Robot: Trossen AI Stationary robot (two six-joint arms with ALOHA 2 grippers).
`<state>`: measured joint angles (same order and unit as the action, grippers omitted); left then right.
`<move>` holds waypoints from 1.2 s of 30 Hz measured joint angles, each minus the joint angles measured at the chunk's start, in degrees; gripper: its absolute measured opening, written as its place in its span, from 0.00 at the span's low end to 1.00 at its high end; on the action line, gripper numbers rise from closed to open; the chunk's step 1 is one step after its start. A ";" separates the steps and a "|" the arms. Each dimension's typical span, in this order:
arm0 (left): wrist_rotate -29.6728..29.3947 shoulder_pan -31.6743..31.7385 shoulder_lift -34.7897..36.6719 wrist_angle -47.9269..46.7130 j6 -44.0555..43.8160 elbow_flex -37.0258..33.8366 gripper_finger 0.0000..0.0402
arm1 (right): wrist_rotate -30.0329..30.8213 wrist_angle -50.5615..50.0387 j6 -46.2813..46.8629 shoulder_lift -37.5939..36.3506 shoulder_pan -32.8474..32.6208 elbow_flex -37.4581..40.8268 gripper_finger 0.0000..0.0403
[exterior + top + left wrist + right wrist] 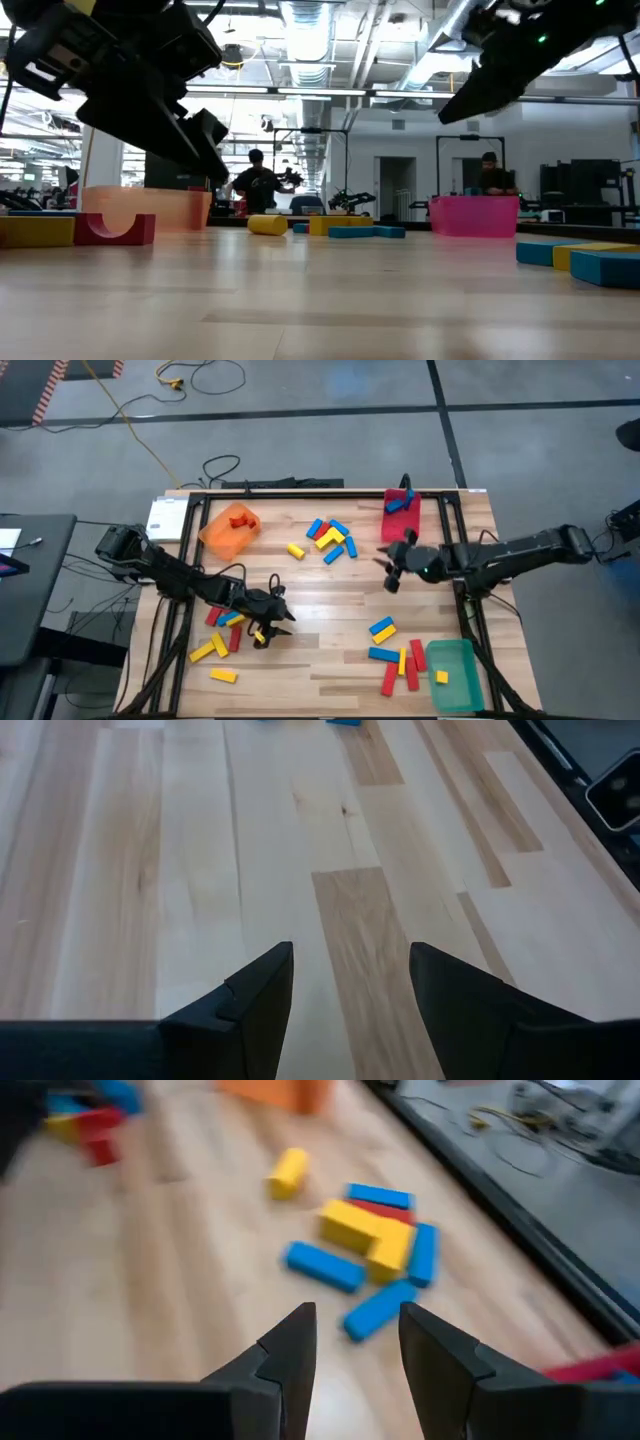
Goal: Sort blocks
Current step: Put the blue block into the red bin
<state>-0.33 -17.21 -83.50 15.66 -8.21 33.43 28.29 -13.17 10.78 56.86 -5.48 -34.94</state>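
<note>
Early stage: most blocks [330,540] lie loose; few binned (green bin [455,675] holds one). My right gripper [355,1335] and left gripper [350,980] gape empty.

The high camera is looking straight down on the whole table [330,660] from well above, while the low one is sitting at tabletop height, facing level across the wood into the room behind. Each wrist camera is peering forward, close over the boards; the right one is sharing the central cluster of blocks [375,1245] with the high view [330,540].
</note>
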 joint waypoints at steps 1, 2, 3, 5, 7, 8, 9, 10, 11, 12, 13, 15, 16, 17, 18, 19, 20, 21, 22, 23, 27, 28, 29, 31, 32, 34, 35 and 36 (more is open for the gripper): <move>0.02 -0.24 0.00 0.05 -0.01 0.00 0.49 | -0.02 0.24 0.58 0.02 -1.58 0.00 0.39; 0.02 -0.43 0.00 0.15 -0.02 0.00 0.49 | -0.04 0.82 1.32 0.10 -3.02 0.00 0.39; 0.02 -0.63 0.00 0.33 0.00 0.00 0.49 | -0.09 1.70 1.87 0.14 -4.33 0.00 0.39; 0.03 -0.88 0.00 0.53 0.11 0.00 0.49 | -0.15 4.34 2.69 0.17 -6.82 0.00 0.39; 0.11 -0.96 0.00 0.49 0.29 0.00 0.49 | -0.14 8.12 2.74 0.17 -8.97 0.00 0.39; 0.19 -0.96 0.00 0.43 0.29 0.00 0.49 | -0.13 9.98 2.75 0.17 -9.88 0.00 0.39; 0.35 -0.96 0.00 0.39 0.29 0.00 0.49 | -0.14 11.68 2.77 0.17 -10.74 0.00 0.39; 0.60 -0.96 0.00 0.37 0.29 0.00 0.49 | -0.13 13.48 2.80 0.17 -11.62 0.00 0.39; 0.96 -0.94 0.00 0.37 0.29 0.00 0.49 | -0.13 15.03 2.79 0.17 -12.47 0.00 0.39; 1.46 -0.95 0.00 0.37 0.24 0.00 0.49 | -0.13 16.31 2.78 0.15 -13.25 0.00 0.39; 1.60 -0.96 0.00 0.36 0.24 0.00 0.49 | -0.13 17.34 2.81 0.17 -13.98 0.00 0.39; 1.61 -0.96 0.00 0.35 0.24 0.00 0.49 | -0.13 17.95 2.81 0.15 -15.06 0.00 0.39; 1.61 -0.96 0.00 0.35 0.24 0.00 0.49 | -0.13 17.96 2.81 0.15 -15.48 0.00 0.39; 1.61 -0.96 0.00 0.35 0.24 0.00 0.49 | -0.13 17.88 2.81 0.15 -15.80 0.00 0.39; 1.59 -0.94 0.00 0.35 0.24 0.00 0.49 | -0.11 17.89 2.81 0.15 -16.11 0.00 0.39; 1.59 -0.94 0.00 0.35 0.24 0.00 0.49 | -0.11 17.93 2.81 0.15 -16.32 0.00 0.39; 1.59 -0.94 0.00 0.35 0.24 0.00 0.49 | -0.11 17.93 2.81 0.15 -16.40 0.00 0.39; 1.59 -0.94 0.00 0.35 0.24 0.00 0.49 | -0.10 17.93 2.81 0.15 -16.53 0.00 0.39; 1.61 -0.94 0.00 0.35 0.30 0.00 0.49 | -0.09 17.93 2.85 0.15 -16.69 0.00 0.39; 1.61 -0.94 0.00 0.36 0.44 0.00 0.49 | -0.08 17.93 2.87 0.15 -16.84 0.00 0.39; 1.59 -0.94 0.00 0.38 0.45 0.00 0.49 | -0.04 17.93 2.87 0.15 -17.09 0.00 0.39; 1.59 -0.94 0.02 0.40 0.82 0.00 0.49 | -0.05 17.93 2.87 0.15 -17.08 0.00 0.39; 1.59 -0.93 0.01 0.48 1.37 0.00 0.49 | -0.04 17.94 2.87 0.15 -17.06 0.00 0.39; 1.59 -0.60 0.02 1.00 2.62 0.05 0.49 | -0.01 17.93 2.87 0.15 -16.97 0.00 0.39; 1.57 -0.29 0.02 1.05 3.07 0.23 0.49 | 0.00 17.93 2.85 0.15 -16.93 0.00 0.39; 1.46 0.53 0.02 0.71 3.13 1.22 0.49 | 0.02 17.93 2.85 0.15 -16.93 0.00 0.39; 1.36 0.95 0.02 -0.15 3.01 2.04 0.49 | 0.02 17.93 2.85 0.15 -16.93 0.00 0.39; 1.29 1.41 0.06 -1.59 2.97 3.08 0.49 | 0.02 17.93 2.85 0.15 -16.93 0.00 0.39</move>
<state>0.95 -15.81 -83.45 14.08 -5.24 36.51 28.32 4.75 13.63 57.01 -22.41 -34.94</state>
